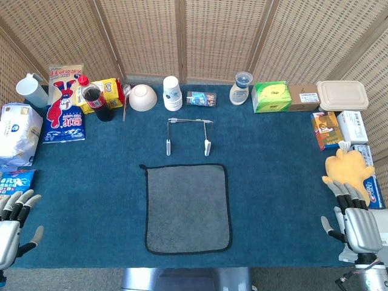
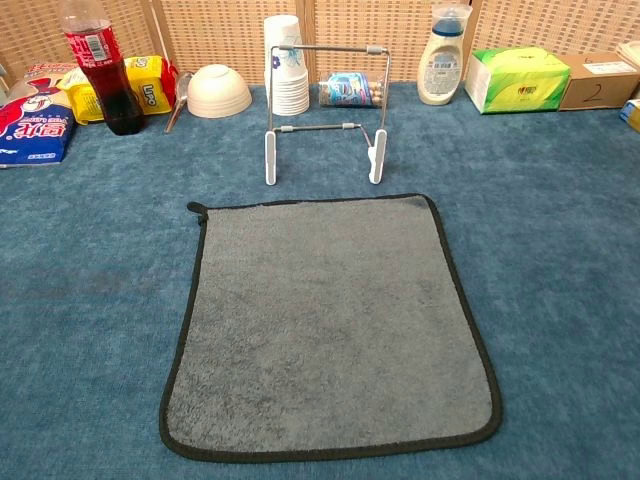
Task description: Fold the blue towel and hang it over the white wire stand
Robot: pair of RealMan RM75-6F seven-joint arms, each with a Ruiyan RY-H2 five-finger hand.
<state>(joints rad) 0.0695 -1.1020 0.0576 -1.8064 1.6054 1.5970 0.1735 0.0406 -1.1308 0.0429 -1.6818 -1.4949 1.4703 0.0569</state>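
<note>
The towel (image 1: pixel 187 208) (image 2: pixel 325 325) lies spread flat in the middle of the blue table; it looks grey-blue with a black edge and a small loop at its far left corner. Just beyond its far edge stands the white wire stand (image 1: pixel 188 134) (image 2: pixel 325 108), upright and bare. My left hand (image 1: pixel 14 223) hovers at the near left table edge, fingers apart, holding nothing. My right hand (image 1: pixel 351 217) hovers at the near right edge, also spread and empty. Both hands are well away from the towel. The chest view shows neither hand.
Along the back stand a cola bottle (image 1: pixel 97 100), white bowl (image 1: pixel 142 97), paper cup stack (image 1: pixel 172 93), lotion bottle (image 1: pixel 240 88), green tissue pack (image 1: pixel 271 96) and boxes (image 1: pixel 342 95). Snack bags (image 1: pixel 65 103) line the left side; a yellow plush toy lies right.
</note>
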